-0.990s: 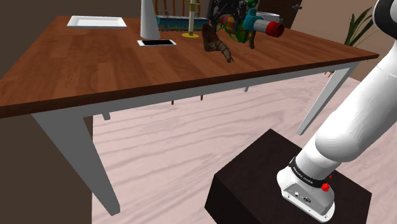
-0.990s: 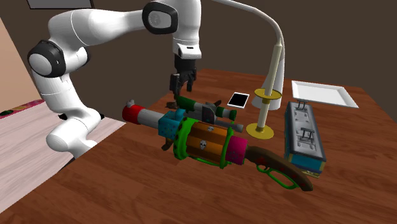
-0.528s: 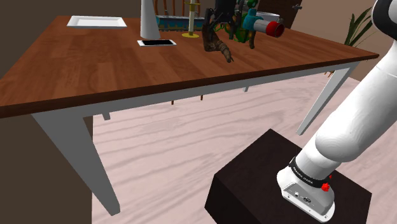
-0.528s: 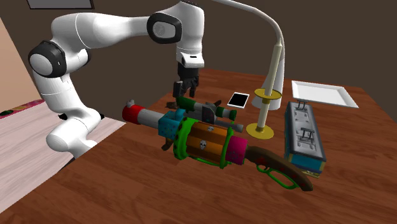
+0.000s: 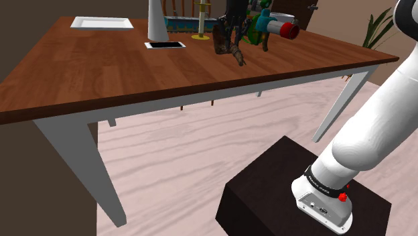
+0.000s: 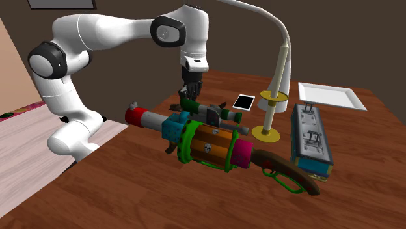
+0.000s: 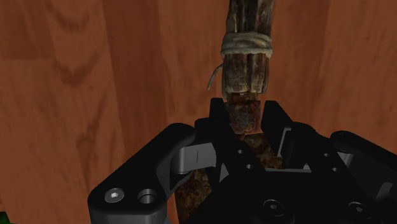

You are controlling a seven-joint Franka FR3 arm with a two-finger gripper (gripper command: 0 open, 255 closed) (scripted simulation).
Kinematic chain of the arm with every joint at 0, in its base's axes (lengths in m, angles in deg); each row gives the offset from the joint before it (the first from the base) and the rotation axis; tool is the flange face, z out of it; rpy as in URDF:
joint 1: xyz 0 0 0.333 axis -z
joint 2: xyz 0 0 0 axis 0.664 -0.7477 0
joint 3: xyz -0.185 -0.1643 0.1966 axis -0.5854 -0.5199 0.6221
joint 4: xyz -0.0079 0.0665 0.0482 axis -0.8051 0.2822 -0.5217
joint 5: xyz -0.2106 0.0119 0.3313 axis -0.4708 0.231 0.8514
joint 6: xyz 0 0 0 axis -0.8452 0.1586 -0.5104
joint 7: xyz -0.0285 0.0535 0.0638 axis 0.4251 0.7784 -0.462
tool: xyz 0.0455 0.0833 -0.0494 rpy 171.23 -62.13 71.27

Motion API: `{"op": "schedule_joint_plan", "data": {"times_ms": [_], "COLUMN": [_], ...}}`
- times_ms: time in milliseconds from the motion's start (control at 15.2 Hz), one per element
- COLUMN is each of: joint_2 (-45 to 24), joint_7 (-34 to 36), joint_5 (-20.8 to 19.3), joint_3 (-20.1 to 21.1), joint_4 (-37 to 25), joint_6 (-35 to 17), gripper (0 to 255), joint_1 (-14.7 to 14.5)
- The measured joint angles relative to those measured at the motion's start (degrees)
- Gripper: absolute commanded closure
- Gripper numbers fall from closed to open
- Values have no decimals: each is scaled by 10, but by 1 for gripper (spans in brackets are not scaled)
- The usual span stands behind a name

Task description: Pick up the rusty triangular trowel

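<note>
Bright green and orange, a toy blaster (image 6: 208, 140) lies nearest on the wooden bench (image 6: 130, 195). Just behind it the rusty trowel (image 7: 247, 63) rests flat, the black pincer (image 7: 246, 109) clamped on its neck beside the twine-wrapped handle. Farther back sit a phone (image 6: 244, 101) and a white tray (image 6: 328, 95).

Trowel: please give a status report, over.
Hand shut on trowel at its rusty shank. Trowel lying on table, not yet lifted. Toy blaster close beside, not blocking.
</note>
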Motion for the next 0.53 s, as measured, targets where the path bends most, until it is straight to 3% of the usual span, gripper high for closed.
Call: {"op": "schedule_joint_plan", "data": {"times_ms": [528], "joint_2": [-8], "joint_7": [-1], "joint_5": [-1], "joint_3": [-1], "joint_4": [-32], "joint_6": [25], "gripper": [255], "joint_1": [1]}}
